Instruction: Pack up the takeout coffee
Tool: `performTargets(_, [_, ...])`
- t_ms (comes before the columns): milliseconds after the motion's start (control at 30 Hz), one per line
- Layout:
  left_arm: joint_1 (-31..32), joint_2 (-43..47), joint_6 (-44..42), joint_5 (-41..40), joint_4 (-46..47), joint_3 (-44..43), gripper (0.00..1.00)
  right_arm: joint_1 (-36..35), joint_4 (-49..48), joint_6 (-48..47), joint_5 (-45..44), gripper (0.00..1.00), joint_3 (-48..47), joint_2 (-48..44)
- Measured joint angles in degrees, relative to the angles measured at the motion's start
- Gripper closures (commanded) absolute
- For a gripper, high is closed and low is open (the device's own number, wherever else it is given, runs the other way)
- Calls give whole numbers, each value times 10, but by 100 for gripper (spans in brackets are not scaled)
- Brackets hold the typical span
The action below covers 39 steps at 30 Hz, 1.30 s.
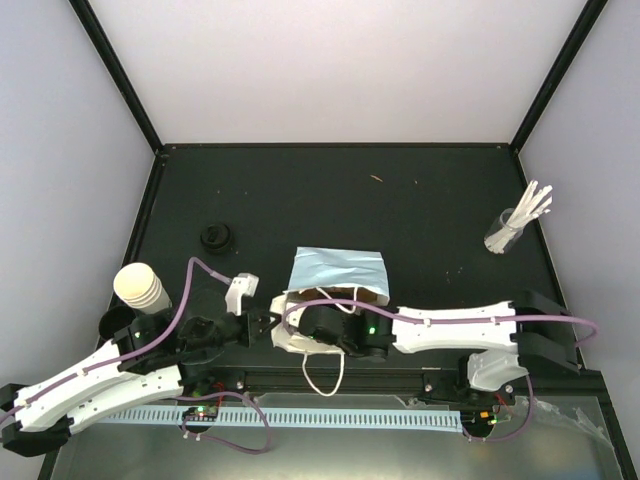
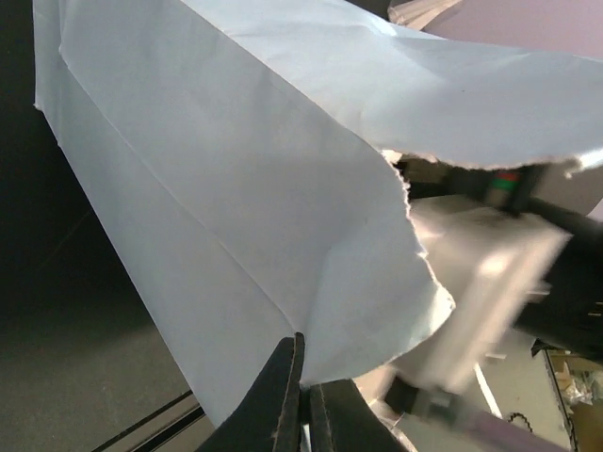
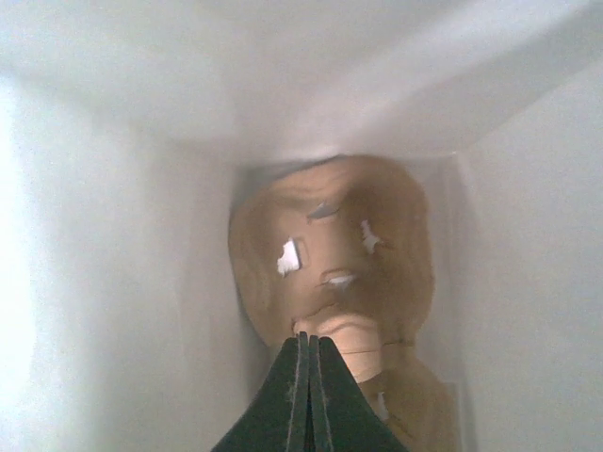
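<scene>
From above, the light-blue paper bag (image 1: 335,272) is lying on its side in the middle of the dark table (image 1: 420,200), with its mouth and white handles (image 1: 322,378) facing the arms' bases. The right arm (image 1: 450,325) is reaching into that mouth, so its gripper is hiding inside the bag. The left gripper (image 1: 262,325) is sitting at the mouth's left corner. A stack of cream paper cups (image 1: 142,287) is standing well left of the bag. A black lid (image 1: 216,237) is lying apart from the cups, farther back, and a glass of white sticks (image 1: 512,228) is standing far to the right.

At the left wrist, the left gripper (image 2: 301,344) is pressing its fingers together, and the bag's ragged edge is running down into the tips, seemingly pinched there.

At the right wrist, the right gripper (image 3: 304,337) is sitting fully closed between the bag's pale walls, holding nothing visible. The brown cup carrier (image 3: 330,254) is lying deep in the bag, just ahead of the tips (whether they are touching it is unclear).
</scene>
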State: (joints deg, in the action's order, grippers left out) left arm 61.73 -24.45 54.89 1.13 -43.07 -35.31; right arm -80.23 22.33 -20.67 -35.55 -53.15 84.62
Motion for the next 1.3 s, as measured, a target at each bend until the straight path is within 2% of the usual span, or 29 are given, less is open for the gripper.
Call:
performTargets(233, [0,0,1,6,4,9,98,-15,4,2,28,99,0,-79])
performTargets(533, [0,-1,1,6,11,9,98,-18,20,13,82,99,-26,-99])
performTargets(867, [0,-3,2,6,12,9,98,-20,30,26,189,98,-59,-171])
performTargets(1300, [0,-8,3,7,16,9,99,-20,48,52,200,94,-79,-254])
